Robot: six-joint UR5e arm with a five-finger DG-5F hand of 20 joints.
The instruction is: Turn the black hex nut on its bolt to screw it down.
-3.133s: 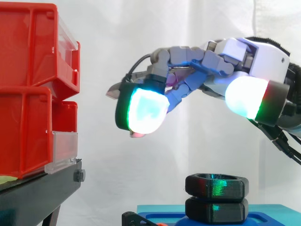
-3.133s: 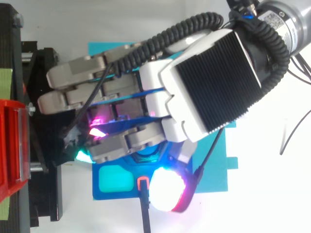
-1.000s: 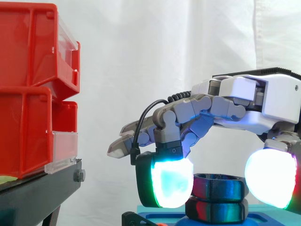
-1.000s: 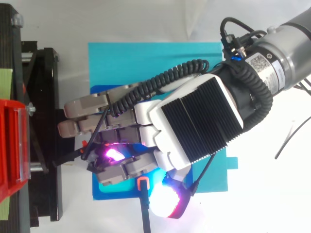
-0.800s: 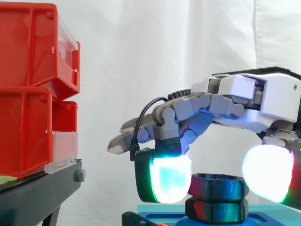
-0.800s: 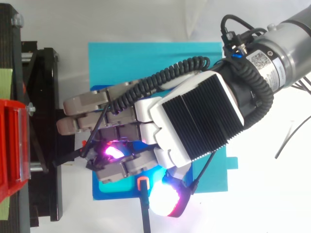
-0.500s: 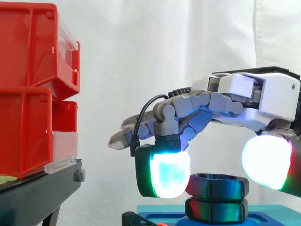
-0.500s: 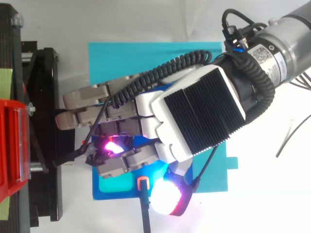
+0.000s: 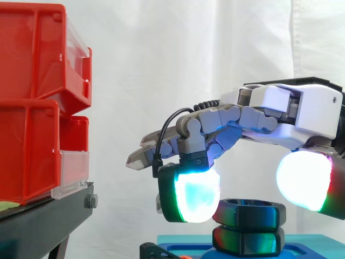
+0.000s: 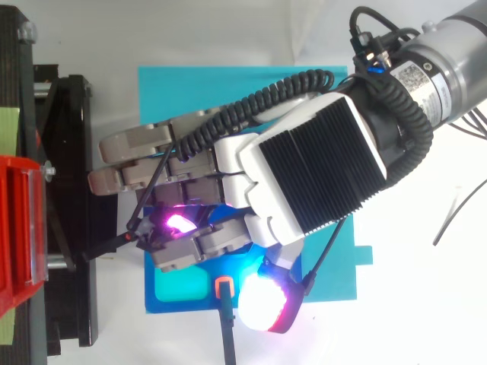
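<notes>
Side view: fingertip pads that a second ago sat low on either side of the black hex nut are now higher. The cyan-green finger pad hangs just off the nut's left edge, close enough that I cannot tell whether it touches. The white thumb pad is up and to the right, clear of the nut. The hand is therefore spread and holding nothing, with its other fingers stretched out to the left. The nut sits where it did, level, directly above a second black hex body on the blue fixture. The gap between the two looks unchanged. My reading is that the hand has let go after a turn, or after a grasp that did not take, and little thread has been gained.

Top view: the hand lies over the blue fixture on the teal mat, covering the spot where the nut stands. Compared with a second ago, the wrist has swung a little and the palm has shifted up the picture. One fingertip glows magenta beneath the curled finger, and the thumb pad shines at the fixture's near edge. That swing fits a re-grip: the hand would need to come down and close on the nut again before another turn.
</notes>
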